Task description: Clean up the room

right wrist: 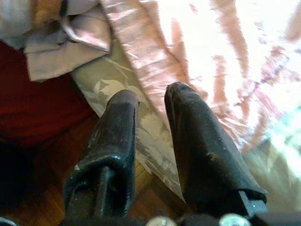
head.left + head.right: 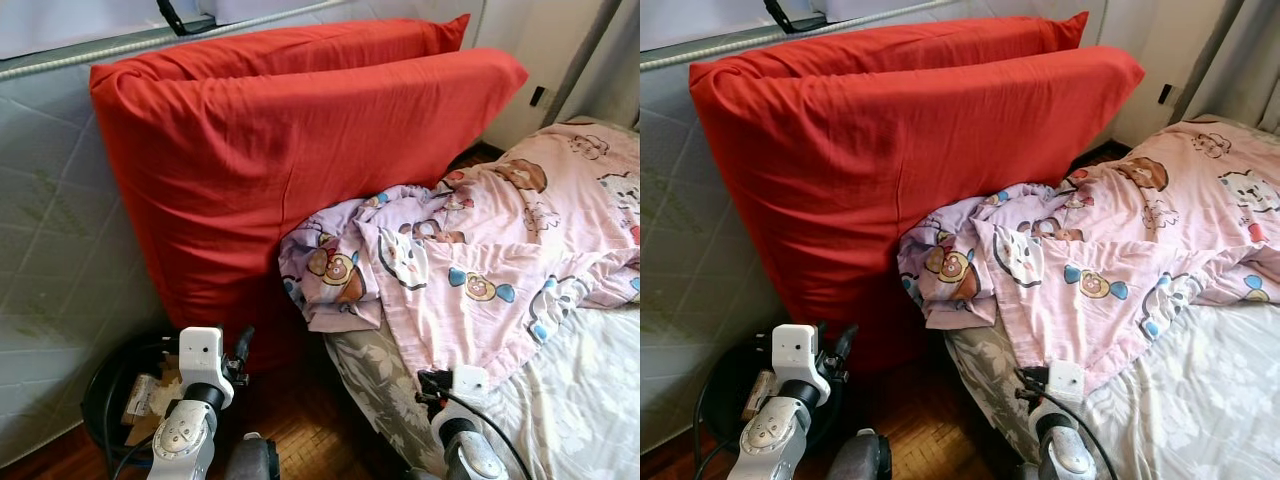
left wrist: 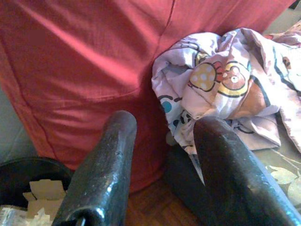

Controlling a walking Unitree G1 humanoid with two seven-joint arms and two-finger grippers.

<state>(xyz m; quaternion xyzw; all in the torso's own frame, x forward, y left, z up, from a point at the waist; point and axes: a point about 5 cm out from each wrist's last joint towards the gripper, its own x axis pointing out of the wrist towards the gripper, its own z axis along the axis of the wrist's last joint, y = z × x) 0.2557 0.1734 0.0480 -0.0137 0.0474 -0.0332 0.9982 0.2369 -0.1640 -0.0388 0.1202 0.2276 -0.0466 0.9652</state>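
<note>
A big red mattress (image 2: 300,150), folded double, stands on edge against the wall beside the bed. A pink cartoon-print blanket (image 2: 480,250) lies crumpled across the bed (image 2: 585,400), its bunched end (image 3: 221,80) touching the red mattress. My left gripper (image 3: 164,129) is high over the floor, open with nothing between its fingers, facing the foot of the red mattress and the blanket's bunched end. My right gripper (image 1: 150,101) hovers above the bed's near corner by the blanket's hem (image 1: 155,61), its fingers a narrow gap apart and empty.
A black bin (image 2: 105,395) with paper scraps in it stands on the wooden floor (image 2: 300,425) at the lower left, by my left arm. A grey quilted panel (image 2: 50,250) stands behind the red mattress. The bed's floral skirt (image 2: 370,385) hangs at its near corner.
</note>
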